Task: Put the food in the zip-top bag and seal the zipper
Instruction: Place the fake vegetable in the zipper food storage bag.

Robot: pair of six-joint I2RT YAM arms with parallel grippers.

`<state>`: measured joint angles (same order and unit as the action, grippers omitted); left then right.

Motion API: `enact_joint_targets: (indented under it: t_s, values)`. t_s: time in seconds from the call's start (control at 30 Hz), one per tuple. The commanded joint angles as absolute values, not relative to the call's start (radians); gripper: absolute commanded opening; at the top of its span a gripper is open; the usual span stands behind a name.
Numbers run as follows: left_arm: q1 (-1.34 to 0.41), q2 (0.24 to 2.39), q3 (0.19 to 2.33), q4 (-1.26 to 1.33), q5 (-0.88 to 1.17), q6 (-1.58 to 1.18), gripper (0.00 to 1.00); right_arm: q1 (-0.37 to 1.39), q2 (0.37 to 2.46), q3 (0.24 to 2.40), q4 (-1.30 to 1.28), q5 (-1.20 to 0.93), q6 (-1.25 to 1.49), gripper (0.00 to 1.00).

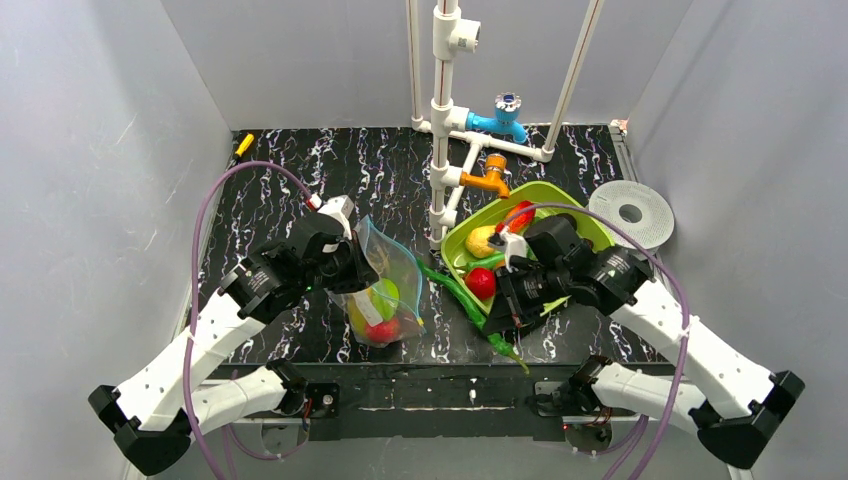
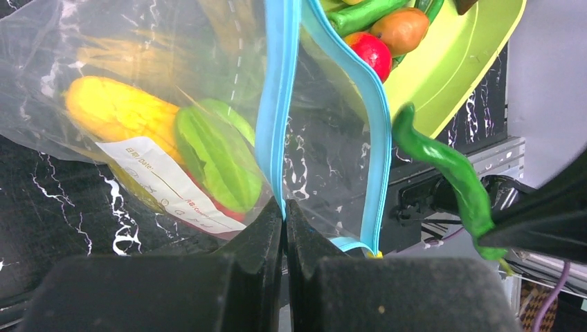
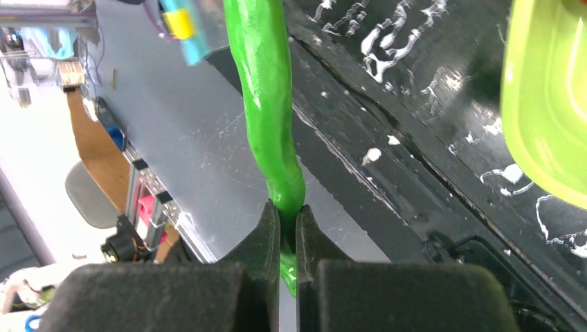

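The left arm bent inward over the desk (image 1: 300, 180), the left claw (image 2: 284, 216) pinched shut on the zip-top bag's (image 1: 395, 262) blue zipper (image 2: 277, 104). The right arm reached leftward, the right claw (image 3: 287, 225) clamped on a long green pepper (image 3: 266, 104) near the bag's open mouth.

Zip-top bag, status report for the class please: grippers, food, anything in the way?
Left gripper shut on zipper, bag mouth open. Right gripper shut on green pepper, outside bag. Some food bagged, more in tray. Nothing blocking the mouth.

green pepper (image 3: 265, 104) cut off at top edge, bag label (image 2: 163, 183) print unreadable, lime tray (image 3: 547, 104) cropped at right
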<state>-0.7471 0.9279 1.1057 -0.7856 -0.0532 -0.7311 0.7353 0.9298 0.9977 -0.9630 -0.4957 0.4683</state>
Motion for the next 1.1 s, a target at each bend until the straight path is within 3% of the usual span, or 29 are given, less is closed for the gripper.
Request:
enact_joint_targets:
  t_s: [0.0, 0.23, 0.73, 1.07]
  values:
    - [-0.741, 0.935, 1.130, -0.806, -0.082, -0.706, 0.00, 0.857, 0.991, 1.207, -1.032, -0.382, 0.435, 0.01]
    - [-0.741, 0.939, 1.145, -0.807, -0.065, -0.706, 0.00, 0.951, 1.097, 1.402, -1.126, -0.323, 0.457, 0.01]
    - [-0.742, 0.930, 1.149, -0.777, -0.001, -0.714, 0.00, 0.968, 1.478, 1.778, -1.273, -0.340, 0.536, 0.01]
    - [-0.741, 0.906, 1.155, -0.769, 0.035, -0.707, 0.00, 0.986, 1.636, 1.894, -1.343, -0.321, 0.498, 0.01]
